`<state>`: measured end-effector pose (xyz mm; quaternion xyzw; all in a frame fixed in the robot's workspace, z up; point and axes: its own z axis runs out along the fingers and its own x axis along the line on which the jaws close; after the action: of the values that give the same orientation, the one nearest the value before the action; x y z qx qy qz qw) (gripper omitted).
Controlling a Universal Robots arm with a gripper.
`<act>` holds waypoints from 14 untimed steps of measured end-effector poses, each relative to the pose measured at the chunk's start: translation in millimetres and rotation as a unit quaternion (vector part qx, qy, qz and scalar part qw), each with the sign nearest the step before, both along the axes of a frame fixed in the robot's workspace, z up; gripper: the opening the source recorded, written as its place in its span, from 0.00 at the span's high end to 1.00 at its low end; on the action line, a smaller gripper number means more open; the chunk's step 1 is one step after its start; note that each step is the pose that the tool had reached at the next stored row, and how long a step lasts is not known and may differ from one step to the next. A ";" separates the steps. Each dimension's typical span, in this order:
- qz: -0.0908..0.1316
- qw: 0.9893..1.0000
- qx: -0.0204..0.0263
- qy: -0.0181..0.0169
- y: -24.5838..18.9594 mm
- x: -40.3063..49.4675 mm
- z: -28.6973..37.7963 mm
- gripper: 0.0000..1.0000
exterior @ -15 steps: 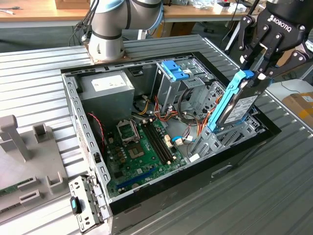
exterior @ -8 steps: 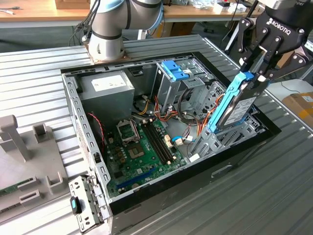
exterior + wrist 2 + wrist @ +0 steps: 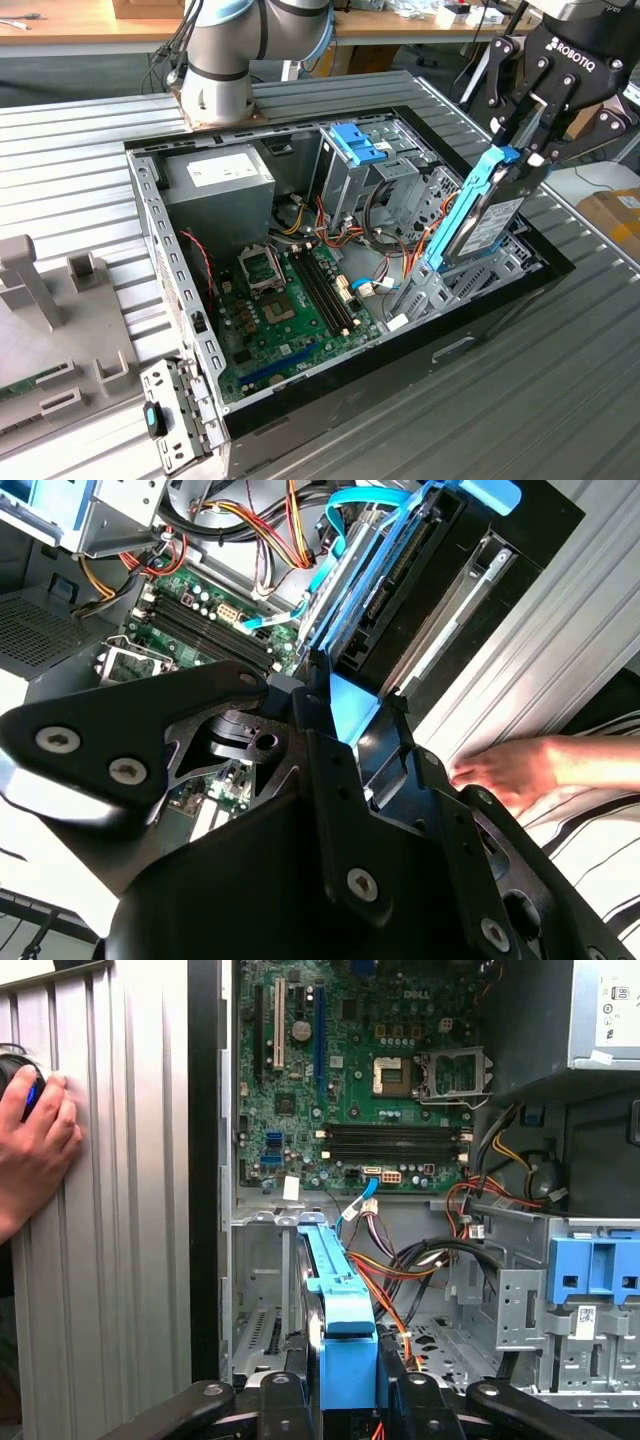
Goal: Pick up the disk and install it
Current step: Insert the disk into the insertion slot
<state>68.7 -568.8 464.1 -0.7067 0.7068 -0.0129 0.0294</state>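
The disk (image 3: 485, 225) is a grey metal drive with blue carrier rails. It stands on edge, tilted, over the drive bay at the exterior view's right side of the open computer case (image 3: 150, 230). My gripper (image 3: 525, 165) is shut on its upper end, and its lower end is down among the bay's metal brackets. In the second wrist view the disk (image 3: 385, 580) runs away from the gripper (image 3: 345, 705) towards the case. In the first wrist view its blue rail (image 3: 335, 1290) rises between the fingers (image 3: 395, 1385), above the bay floor.
Inside the case lie the green motherboard (image 3: 290, 300), a grey power-supply box (image 3: 220, 175) and a tall metal cage with a blue latch (image 3: 357, 143). Loose cables (image 3: 385, 225) hang near the bay. A person's hand (image 3: 35, 1140) rests on the ribbed table beside the case.
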 end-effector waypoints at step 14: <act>0.000 1.000 0.010 0.000 -0.1 0.0 0.4 0.64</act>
<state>68.7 -568.9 464.6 -0.7064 0.7069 -0.0055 0.0367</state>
